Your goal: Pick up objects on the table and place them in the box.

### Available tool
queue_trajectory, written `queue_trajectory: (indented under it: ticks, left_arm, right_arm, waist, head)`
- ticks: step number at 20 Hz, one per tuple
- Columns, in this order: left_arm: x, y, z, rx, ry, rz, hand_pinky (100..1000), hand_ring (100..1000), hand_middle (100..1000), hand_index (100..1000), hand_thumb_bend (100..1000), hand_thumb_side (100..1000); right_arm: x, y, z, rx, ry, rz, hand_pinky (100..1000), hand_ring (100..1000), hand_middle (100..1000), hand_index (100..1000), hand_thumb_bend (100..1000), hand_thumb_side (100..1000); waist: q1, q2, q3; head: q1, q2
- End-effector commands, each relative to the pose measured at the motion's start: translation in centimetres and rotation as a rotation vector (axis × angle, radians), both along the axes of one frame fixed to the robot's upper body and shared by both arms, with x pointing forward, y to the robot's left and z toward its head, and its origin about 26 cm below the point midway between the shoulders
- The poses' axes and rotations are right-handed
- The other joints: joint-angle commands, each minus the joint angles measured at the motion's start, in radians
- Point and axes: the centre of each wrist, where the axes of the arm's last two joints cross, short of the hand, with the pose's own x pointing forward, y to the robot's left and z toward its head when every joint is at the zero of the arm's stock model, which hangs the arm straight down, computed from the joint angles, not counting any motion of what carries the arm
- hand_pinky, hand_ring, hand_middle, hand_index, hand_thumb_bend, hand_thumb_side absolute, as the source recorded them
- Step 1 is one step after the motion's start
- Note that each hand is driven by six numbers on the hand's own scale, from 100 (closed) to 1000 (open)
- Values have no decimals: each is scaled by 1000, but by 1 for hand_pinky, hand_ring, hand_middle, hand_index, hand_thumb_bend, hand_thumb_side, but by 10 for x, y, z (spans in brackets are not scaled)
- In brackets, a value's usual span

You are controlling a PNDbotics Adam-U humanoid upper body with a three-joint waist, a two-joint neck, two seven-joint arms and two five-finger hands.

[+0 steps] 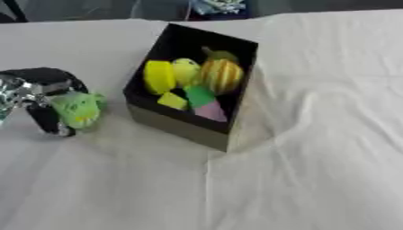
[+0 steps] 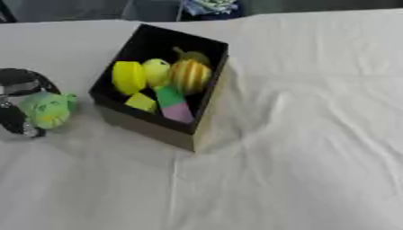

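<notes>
The left hand (image 1: 39,96) comes in from the left edge with its fingers curled round a soft green toy (image 1: 78,109), held just beside the black box (image 1: 193,130), apparently so it can be carried over the near wall and dropped in. The box stands askew on the white-clothed surface (image 1: 315,170), its open top already holding a yellow piece (image 1: 158,76), a striped yellow-orange fruit (image 1: 221,75) and green and pink blocks (image 1: 203,102). The right hand does not show.

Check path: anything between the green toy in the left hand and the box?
Nothing visible. The left hand holds the green toy just left of the box; only bare cloth lies between. The box's open top already holds several items.
</notes>
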Motion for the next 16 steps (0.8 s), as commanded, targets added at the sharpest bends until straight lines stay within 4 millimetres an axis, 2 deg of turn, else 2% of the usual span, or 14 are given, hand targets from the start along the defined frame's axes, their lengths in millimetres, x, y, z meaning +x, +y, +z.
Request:
queue_trajectory:
  ticks: [1, 5, 7, 9, 12, 16]
  left_arm:
    - [1, 3, 5, 25, -20, 13, 826, 792, 754, 820, 375, 100]
    - [-1, 0, 11, 7, -61, 8, 807, 760, 716, 788, 264, 100]
    - [-3, -2, 15, 5, -96, 5, 782, 731, 663, 725, 223, 100]
    - [-5, -5, 19, 10, -143, 5, 761, 703, 614, 673, 228, 100]
    - [-9, -8, 25, 12, -198, 6, 754, 687, 595, 655, 217, 100]
    - [-21, -20, 50, 11, -293, -34, 753, 679, 583, 638, 204, 100]
  right_arm:
    - [-5, -1, 8, -16, -35, -9, 849, 798, 631, 765, 100, 792]
    - [-5, -1, 8, -15, -33, -11, 849, 798, 631, 765, 100, 793]
    - [-5, -1, 7, -14, -31, -12, 849, 798, 631, 765, 100, 793]
    - [-5, -1, 7, -14, -29, -14, 849, 798, 630, 765, 100, 793]
    - [-5, -2, 7, -14, -29, -16, 849, 798, 631, 765, 100, 791]
    - [-6, -3, 7, -15, -32, -21, 849, 797, 631, 765, 100, 786]
  waist:
    - [-14, -2, -1]
    - [-13, -2, 1]
    - [-12, -2, 2]
    - [-11, -4, 2]
    - [-10, -6, 1]
    - [-7, -12, 3]
  head:
    - [1, -12]
    - [-1, -9]
    - [-1, -9]
    - [-2, -10]
    - [-4, -9]
    - [-12, -6]
